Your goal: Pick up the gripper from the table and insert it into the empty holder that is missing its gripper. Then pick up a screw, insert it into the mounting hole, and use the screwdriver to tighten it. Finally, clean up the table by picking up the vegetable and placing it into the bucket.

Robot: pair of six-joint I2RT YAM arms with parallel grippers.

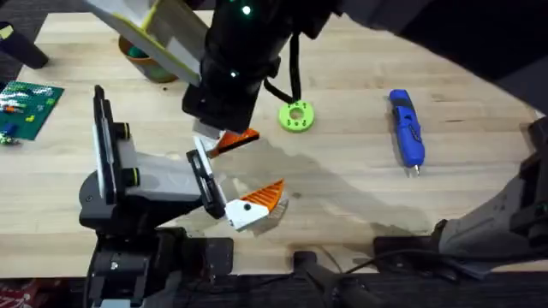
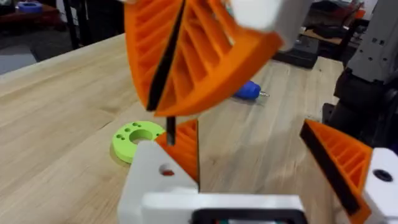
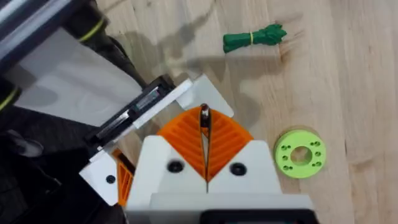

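Pincer on right arm (image 3: 204, 124) clamped on thin dark rod (image 2: 170, 129) over holder (image 3: 143, 102); left pincer (image 2: 249, 127) stands open right beside it.

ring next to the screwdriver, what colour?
Bright green ring, open centre with small holes around it; clearest in the right wrist view.

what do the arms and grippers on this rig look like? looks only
Right arm: black housing with a lit green light and a black cable looping beside it. Right gripper: white finger bases with one dark hole each, and orange ribbed pads. Left gripper: same white bases, orange ribbed wedge pads, black-edged.
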